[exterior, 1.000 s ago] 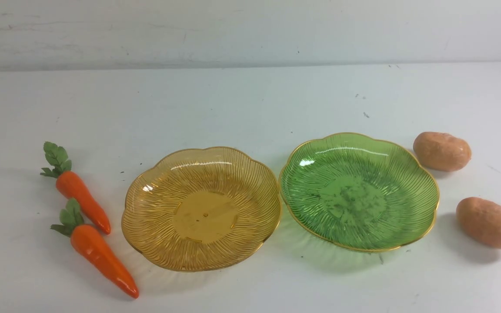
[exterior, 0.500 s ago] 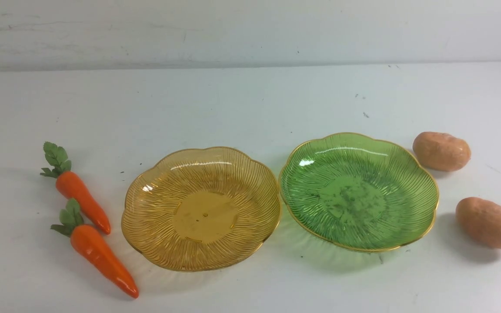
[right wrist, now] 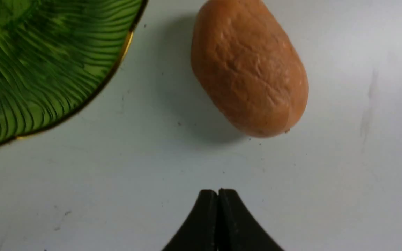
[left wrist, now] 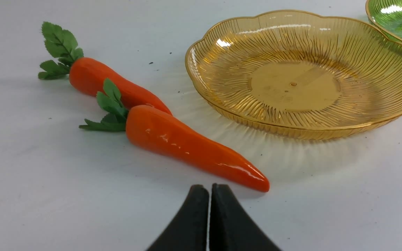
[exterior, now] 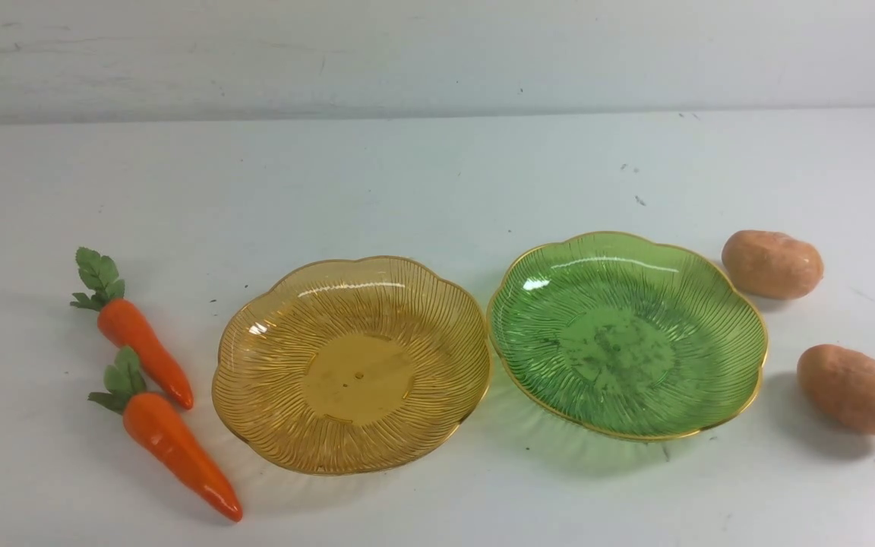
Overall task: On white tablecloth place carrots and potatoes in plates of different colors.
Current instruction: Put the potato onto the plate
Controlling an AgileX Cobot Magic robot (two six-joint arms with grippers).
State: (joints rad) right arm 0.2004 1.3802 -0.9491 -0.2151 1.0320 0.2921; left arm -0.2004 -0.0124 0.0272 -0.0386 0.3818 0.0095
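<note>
A: Two carrots (exterior: 182, 454), two spuds (exterior: 854, 390) on the cloth (exterior: 437, 182), none plated. Which step?
B: Prob. 1st pick, R side. R gripper (right wrist: 217, 191) nr the closer spud, tips together, nothing held. L gripper (left wrist: 206, 188) ditto, by the carrots.
A: Next?
B: R must open, straddle that spud, then lift to green plate (exterior: 627, 334), I'd guess.

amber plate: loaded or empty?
Empty. In the front view and left wrist view, the amber plate shows its bare ribbed bottom; both carrots lie on the tablecloth beside it.
</note>
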